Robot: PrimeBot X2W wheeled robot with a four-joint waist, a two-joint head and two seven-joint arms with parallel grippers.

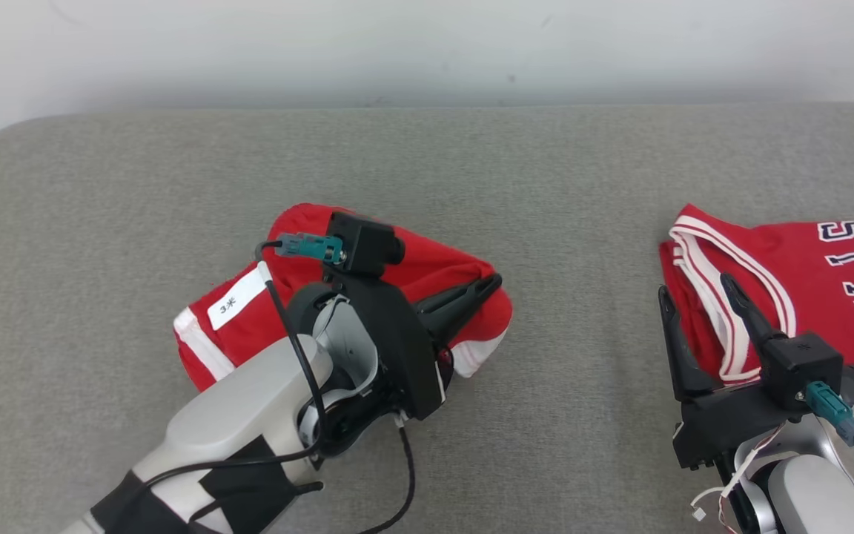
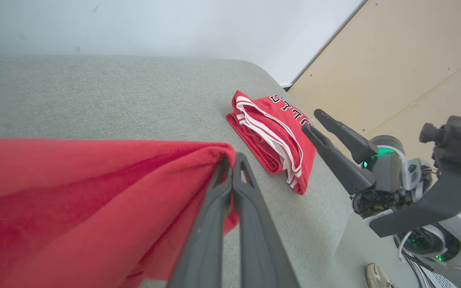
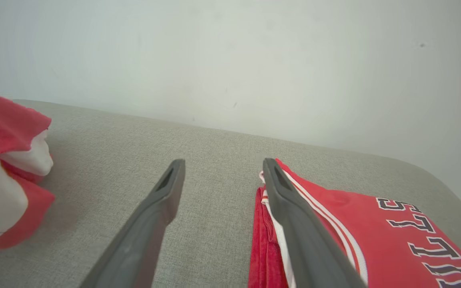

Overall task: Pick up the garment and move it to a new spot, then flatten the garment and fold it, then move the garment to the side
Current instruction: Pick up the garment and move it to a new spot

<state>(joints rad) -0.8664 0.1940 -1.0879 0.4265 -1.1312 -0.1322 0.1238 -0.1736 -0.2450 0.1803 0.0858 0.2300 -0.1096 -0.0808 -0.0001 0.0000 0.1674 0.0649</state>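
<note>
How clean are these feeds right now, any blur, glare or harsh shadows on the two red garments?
Head view: soft even light, no glare, faint shadows on the grey surface; both garments sharp. Left wrist view: the red garment near the lens is blurred, the folded jersey crisp. Right wrist view: jersey lettering readable, wall washed pale.

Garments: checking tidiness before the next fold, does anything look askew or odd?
The left garment is a crumpled heap, its edge pinched by the shut left gripper. The jersey beside the open right gripper is folded neatly. No damage shows.
</note>
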